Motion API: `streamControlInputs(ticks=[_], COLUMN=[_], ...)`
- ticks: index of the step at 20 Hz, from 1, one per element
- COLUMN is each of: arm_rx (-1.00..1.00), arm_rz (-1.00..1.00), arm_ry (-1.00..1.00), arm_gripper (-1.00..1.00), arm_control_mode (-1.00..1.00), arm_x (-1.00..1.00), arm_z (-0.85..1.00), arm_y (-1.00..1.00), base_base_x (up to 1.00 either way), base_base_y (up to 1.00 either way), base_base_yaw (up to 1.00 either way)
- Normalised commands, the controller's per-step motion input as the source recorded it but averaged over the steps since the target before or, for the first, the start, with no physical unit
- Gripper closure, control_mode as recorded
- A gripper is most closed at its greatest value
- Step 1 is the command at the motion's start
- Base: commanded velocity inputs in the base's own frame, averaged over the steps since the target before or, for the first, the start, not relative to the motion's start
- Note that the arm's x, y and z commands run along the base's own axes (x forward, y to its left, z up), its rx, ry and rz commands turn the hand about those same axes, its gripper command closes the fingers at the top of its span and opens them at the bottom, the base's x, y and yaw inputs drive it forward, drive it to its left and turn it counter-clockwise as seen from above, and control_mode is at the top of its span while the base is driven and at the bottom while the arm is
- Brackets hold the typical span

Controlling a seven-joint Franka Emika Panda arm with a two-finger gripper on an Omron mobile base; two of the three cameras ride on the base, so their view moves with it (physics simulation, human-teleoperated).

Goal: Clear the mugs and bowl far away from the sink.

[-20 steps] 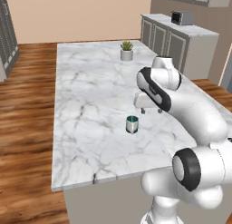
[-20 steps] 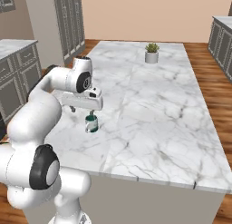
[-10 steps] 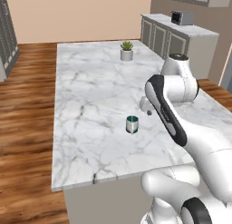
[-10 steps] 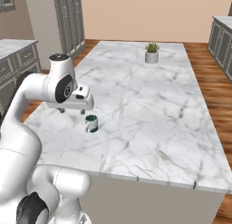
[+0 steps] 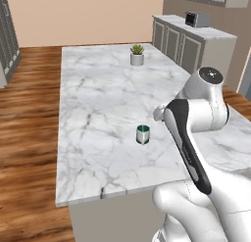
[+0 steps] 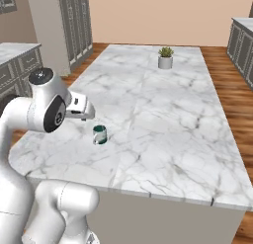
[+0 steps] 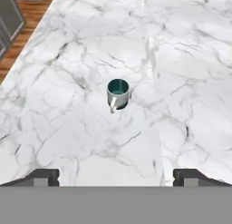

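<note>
While its teal inside faces up, a glossy white-grey mug (image 7: pixel 118 94) stands upright on the white marble island top (image 5: pixel 98 99), its handle turned toward the hand camera. Seen from the left base view, the mug (image 5: pixel 142 134) sits in the near half of the slab, well in from the front edge. From the right base view, the same mug (image 6: pixel 100 134) stands just beyond and to the right of the arm's upper joints.

Nothing touches the mug. In the hand view the gripper (image 7: pixel 116 175) looks down on it from above and behind, its two dark fingertips (image 7: pixel 43 175) spread to the far sides of the bottom edge; the jaws stand wide apart with nothing between them. The mug lies ahead of the fingertips, roughly centred between them, with a bare stretch of marble separating them.

Farther back, a small potted plant (image 5: pixel 137 55) in a pale pot rests near the far end of the island (image 6: pixel 165 58). Wooden floor (image 5: pixel 24 138) surrounds the island, and grey cabinets (image 5: pixel 181 45) line the wall beyond.
</note>
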Motion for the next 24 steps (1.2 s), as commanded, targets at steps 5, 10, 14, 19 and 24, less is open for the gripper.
streamControlInputs(ticks=[5, 10, 14, 19, 24], arm_rx=[0.0, 0.0, 0.0, 0.0, 0.0], arm_rz=[0.0, 0.0, 0.0, 0.0, 0.0], arm_ry=[0.0, 0.0, 0.0, 0.0, 0.0], arm_gripper=[-1.0, -1.0, -1.0, -1.0, -1.0], arm_control_mode=[1.0, 1.0, 1.0, 1.0, 1.0], arm_x=[0.0, 0.0, 0.0, 0.0, 0.0], arm_z=[0.0, 0.0, 0.0, 0.0, 0.0], arm_y=[0.0, 0.0, 0.0, 0.0, 0.0], base_base_x=[-0.36, 0.0, 0.0, 0.0, 0.0], base_base_y=[-0.13, 0.0, 0.0, 0.0, 0.0], base_base_yaw=[-0.67, -1.0, -1.0, -1.0, -1.0])
